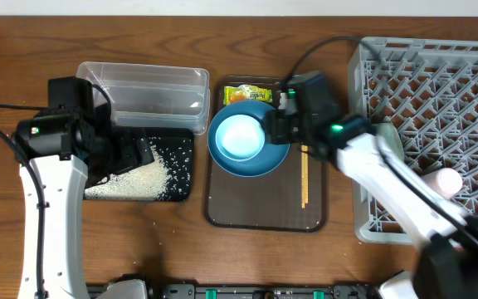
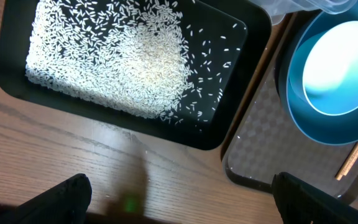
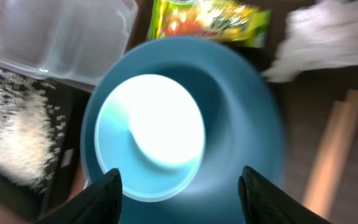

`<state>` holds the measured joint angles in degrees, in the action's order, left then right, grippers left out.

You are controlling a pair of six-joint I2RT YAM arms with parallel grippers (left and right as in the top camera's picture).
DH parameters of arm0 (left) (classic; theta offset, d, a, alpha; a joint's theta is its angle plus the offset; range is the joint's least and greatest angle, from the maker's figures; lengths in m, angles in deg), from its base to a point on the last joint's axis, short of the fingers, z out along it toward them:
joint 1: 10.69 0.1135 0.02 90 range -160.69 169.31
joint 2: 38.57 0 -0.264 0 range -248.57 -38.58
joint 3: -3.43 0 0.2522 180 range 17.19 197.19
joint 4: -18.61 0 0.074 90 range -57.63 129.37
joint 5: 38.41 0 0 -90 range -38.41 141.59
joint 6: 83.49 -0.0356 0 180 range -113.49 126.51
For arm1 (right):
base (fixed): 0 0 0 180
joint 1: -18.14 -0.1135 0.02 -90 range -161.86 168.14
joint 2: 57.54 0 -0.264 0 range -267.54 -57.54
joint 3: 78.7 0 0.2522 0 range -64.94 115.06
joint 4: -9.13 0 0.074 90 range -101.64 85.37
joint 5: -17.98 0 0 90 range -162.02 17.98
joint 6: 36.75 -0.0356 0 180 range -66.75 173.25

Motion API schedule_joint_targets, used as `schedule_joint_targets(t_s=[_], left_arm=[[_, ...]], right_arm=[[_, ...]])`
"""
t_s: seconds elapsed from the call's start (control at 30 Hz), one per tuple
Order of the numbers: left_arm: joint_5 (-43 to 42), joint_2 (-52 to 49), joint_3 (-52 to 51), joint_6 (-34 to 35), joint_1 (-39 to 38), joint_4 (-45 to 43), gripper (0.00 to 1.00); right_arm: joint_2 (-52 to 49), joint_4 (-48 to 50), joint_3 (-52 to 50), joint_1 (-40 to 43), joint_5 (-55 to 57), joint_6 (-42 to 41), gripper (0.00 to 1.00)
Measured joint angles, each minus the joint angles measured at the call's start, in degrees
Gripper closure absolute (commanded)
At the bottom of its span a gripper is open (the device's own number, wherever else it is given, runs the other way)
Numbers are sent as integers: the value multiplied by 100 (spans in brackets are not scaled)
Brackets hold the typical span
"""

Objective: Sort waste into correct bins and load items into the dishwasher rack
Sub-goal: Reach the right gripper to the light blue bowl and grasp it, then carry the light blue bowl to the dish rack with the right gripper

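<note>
The left gripper (image 2: 182, 202) stood wide open above the wooden table (image 2: 73, 143), with the rice-filled black tray (image 2: 229, 130) just ahead of it. The right gripper (image 3: 182, 186) held its jaws partly apart directly over the deep-blue bowl (image 3: 241, 124), which nested the light-blue bowl (image 3: 148, 118) on the brown serving tray (image 1: 260, 212). The snack wrapper (image 3: 210, 18) and tissue (image 3: 328, 37) lay beyond that gripper on the same tray.

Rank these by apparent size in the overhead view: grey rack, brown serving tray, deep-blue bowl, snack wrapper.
Largest to smallest:
1. grey rack, even though the frame edge cuts part of it off
2. brown serving tray
3. deep-blue bowl
4. snack wrapper
</note>
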<state>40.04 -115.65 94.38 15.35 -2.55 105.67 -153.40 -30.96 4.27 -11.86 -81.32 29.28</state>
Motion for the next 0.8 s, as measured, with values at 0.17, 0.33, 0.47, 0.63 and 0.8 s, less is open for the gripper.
schedule_joint_targets(t_s=[0.17,0.33,0.47,0.63,0.8], left_arm=[[-2,0,0,0,0,-2,5],[-2,0,0,0,0,-2,5],[0,0,0,0,0,-2,5],[0,0,0,0,0,-2,5],[-2,0,0,0,0,0,5]], right_arm=[[-933,361,-2,-181,234,-37,42],[-1360,481,-2,-186,275,-120,70],[-1436,411,-4,-190,229,-118,99],[-1392,411,-4,-190,190,-155,99],[-859,162,-7,-190,487,-151,99]])
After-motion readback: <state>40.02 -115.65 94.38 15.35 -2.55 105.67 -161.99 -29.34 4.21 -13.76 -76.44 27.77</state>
